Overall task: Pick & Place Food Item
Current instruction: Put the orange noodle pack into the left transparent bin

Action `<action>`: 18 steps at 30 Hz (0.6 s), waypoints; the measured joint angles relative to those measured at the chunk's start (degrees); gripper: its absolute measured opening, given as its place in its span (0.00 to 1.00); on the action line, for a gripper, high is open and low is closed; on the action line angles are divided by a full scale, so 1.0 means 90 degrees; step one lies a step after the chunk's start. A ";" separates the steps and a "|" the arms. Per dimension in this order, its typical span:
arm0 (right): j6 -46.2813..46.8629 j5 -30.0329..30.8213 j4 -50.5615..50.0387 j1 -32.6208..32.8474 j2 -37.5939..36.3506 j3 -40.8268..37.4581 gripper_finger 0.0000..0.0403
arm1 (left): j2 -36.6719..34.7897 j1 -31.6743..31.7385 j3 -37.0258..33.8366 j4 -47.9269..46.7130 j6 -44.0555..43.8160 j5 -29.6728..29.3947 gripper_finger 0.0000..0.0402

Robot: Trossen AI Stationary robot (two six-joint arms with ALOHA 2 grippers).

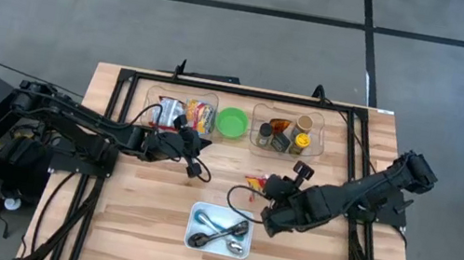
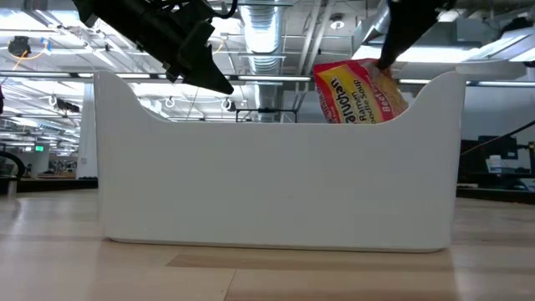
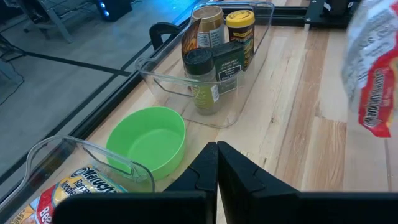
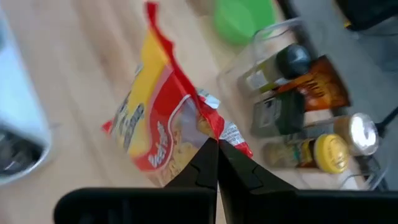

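Light is even and fairly bright, coming from overhead. In the high view the wooden table [image 1: 151, 220] shows only short, soft shadows close under the arms, and the grey floor around it looks flat and dull. The low view looks toward bright ceiling lamps at 12 o'clock, so the arms read as dark silhouettes, while the white bin [image 2: 276, 180] stays evenly lit and sharp. In the left wrist view the packet [image 3: 373, 68] at 3 o'clock is blurred. The right wrist view is smeared throughout; its packet [image 4: 158, 134] and jars [image 4: 298, 124] are soft.
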 joint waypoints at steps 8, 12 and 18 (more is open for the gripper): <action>-0.0476 0.0460 0.0641 -0.0375 0.0007 -0.0137 0.00 | 0.0000 0.0000 0.0000 0.0099 -0.0117 0.0002 0.01; -0.1060 0.0444 0.1384 -0.0577 0.0005 -0.0135 0.00 | 0.0000 -0.0001 0.0000 0.0207 -0.0117 0.0002 0.01; -0.1688 0.0442 0.2085 -0.0807 0.0005 -0.0135 0.00 | 0.0000 -0.0001 0.0000 0.0216 -0.0120 0.0054 0.01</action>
